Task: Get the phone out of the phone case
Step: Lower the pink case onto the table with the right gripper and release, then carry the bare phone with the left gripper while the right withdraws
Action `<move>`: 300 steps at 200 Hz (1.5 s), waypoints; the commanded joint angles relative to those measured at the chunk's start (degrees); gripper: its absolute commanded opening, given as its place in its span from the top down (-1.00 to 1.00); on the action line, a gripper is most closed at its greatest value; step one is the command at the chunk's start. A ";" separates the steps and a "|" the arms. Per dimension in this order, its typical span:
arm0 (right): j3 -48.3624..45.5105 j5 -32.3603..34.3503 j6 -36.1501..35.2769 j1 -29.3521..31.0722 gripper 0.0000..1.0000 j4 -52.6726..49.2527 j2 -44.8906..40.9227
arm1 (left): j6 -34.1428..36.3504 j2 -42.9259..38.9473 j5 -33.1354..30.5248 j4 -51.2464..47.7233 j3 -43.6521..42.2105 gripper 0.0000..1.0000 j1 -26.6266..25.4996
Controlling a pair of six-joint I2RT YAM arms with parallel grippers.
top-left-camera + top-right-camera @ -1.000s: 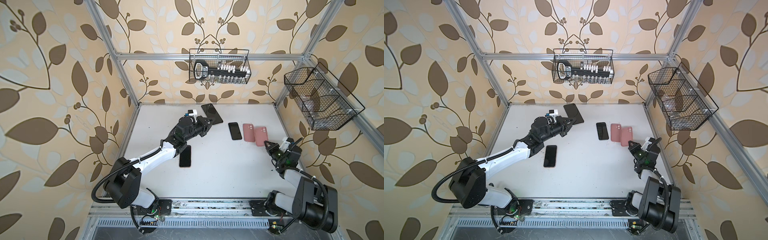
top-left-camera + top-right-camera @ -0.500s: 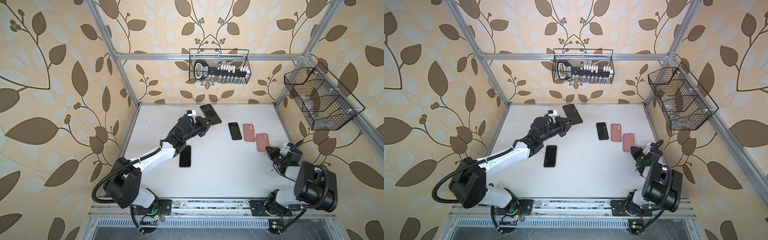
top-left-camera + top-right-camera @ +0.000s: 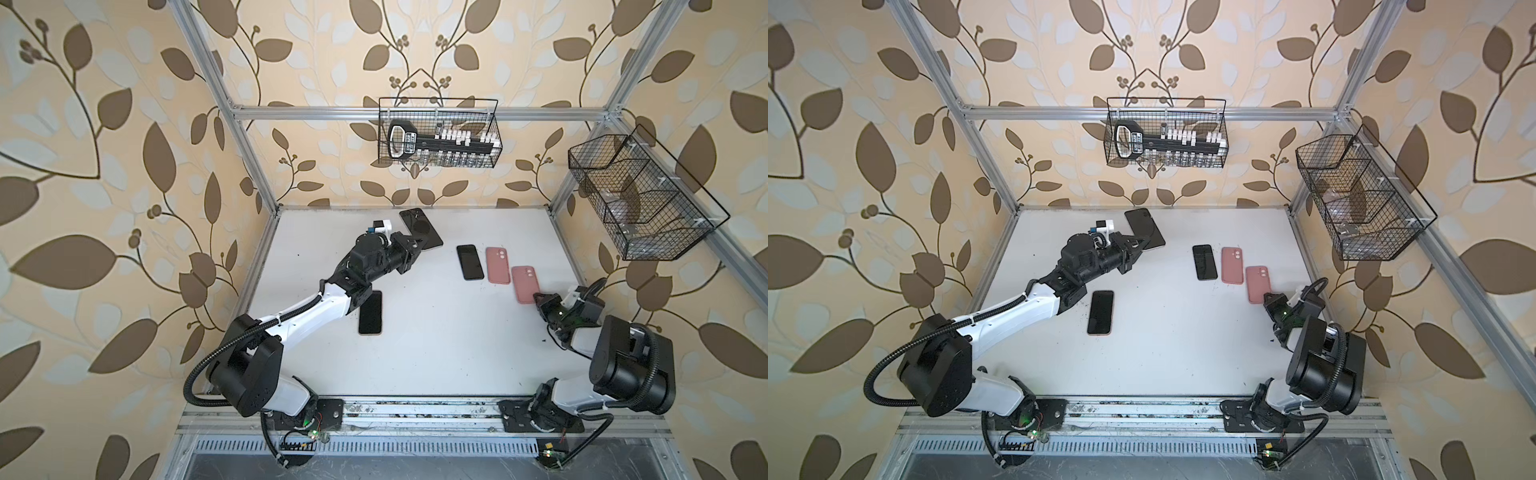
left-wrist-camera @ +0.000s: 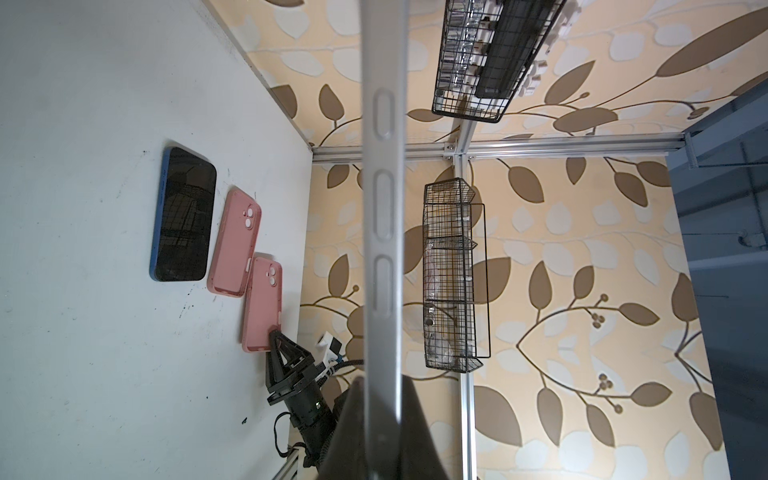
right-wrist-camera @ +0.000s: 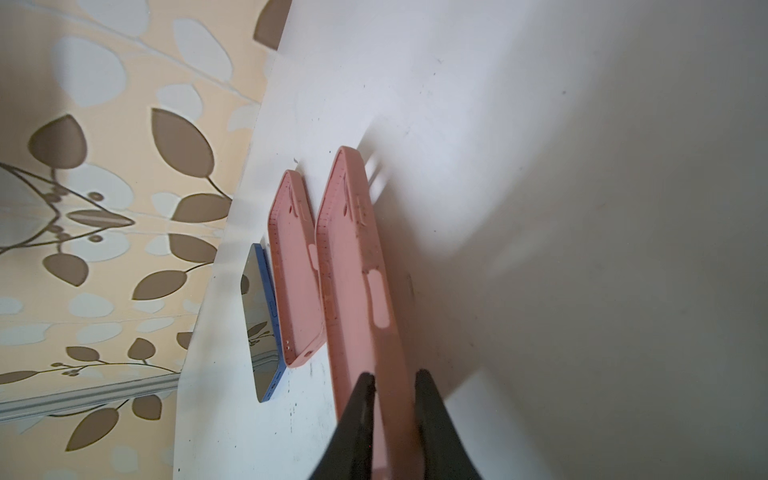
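left fingers [image 4: 417, 428] clenched on phone [image 3: 419, 226], raised behind and left of blue phone [image 3: 470, 262]. right fingers [image 5: 361, 415] astride end of pink case [image 3: 524, 284], second beyond blue phone; pinch unclear. risk: narrow end grip, so phone may slip onto tabletop [image 3: 415, 353].

Bright, even light — soft shadows, wrist-view foreground blurred.

no legible text or numbers, the label [image 3: 409, 143] on the black tool [image 3: 457, 145] too small
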 commanded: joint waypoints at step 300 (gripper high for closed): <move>2.14 7.64 -11.00 20.20 -0.62 -30.91 -37.17 | 19.17 27.74 9.17 5.37 12.64 1.00 -3.26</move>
